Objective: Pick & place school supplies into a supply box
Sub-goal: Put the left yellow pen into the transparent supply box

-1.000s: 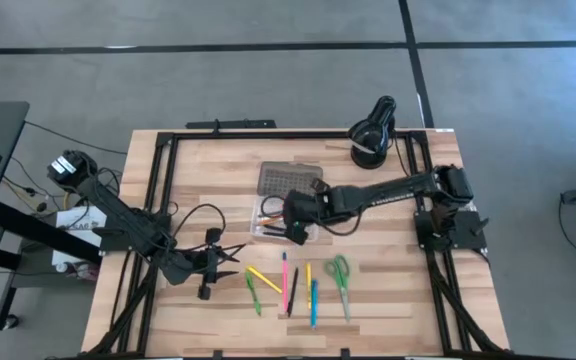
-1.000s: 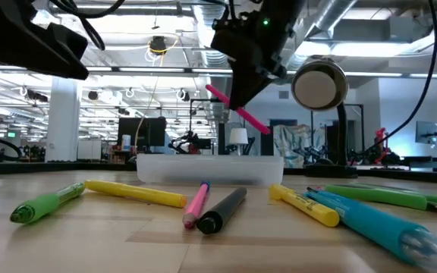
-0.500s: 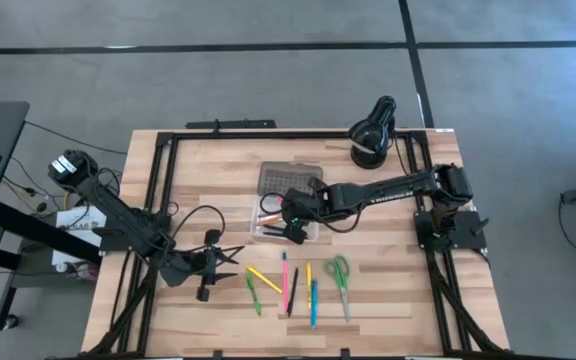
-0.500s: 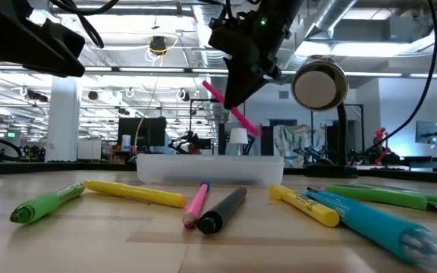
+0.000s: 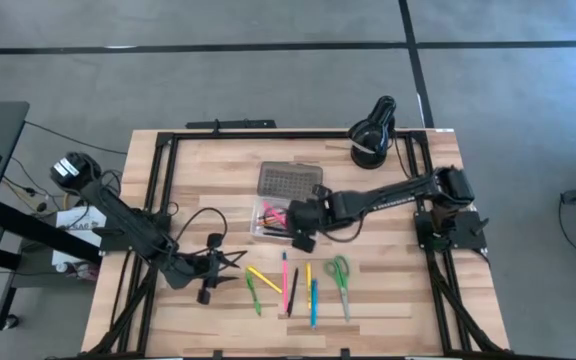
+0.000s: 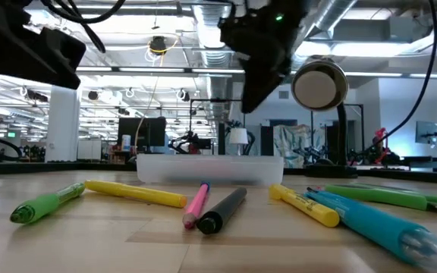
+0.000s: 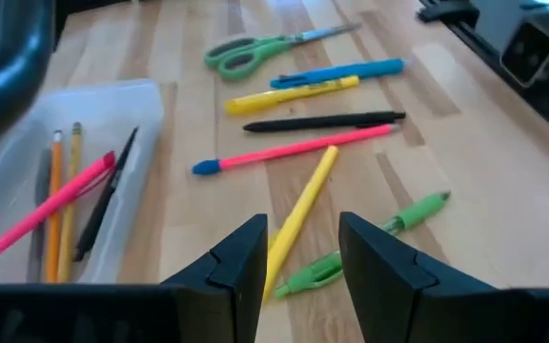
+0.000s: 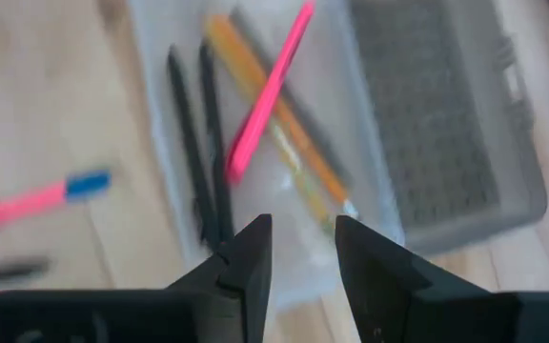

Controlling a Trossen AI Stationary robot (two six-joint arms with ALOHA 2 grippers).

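Hovering over the supply box [image 8: 151, 114], is that your right gripper [image 8: 301, 233]?

Yes. My fingers stand apart with nothing between them. Right below them a pink pen [image 8: 270, 90] lies slanted in the clear tray, over a couple of orange pencils [image 8: 284, 143] and black pens [image 8: 203, 143]. The dotted lid [image 8: 437, 124] is folded back, open.

So how much is done?

Less than half, I'd judge. Seen from above, with twelve o'clock at the table's far edge, seven things lie loose at about six o'clock from the box: a green marker [image 7: 370, 243], a yellow one [image 7: 298, 224], a pink pen with a blue cap [image 7: 294, 152], a black pen [image 7: 322, 121], a yellow highlighter [image 7: 294, 93], a blue marker [image 7: 336, 73] and the green scissors [image 7: 255, 52].

And your left gripper [image 7: 303, 238]?

It waits at nine o'clock from that row, fingers parted, empty. Farther off, at one o'clock, stands the black lamp [image 5: 373, 130]. It isn't part of this.
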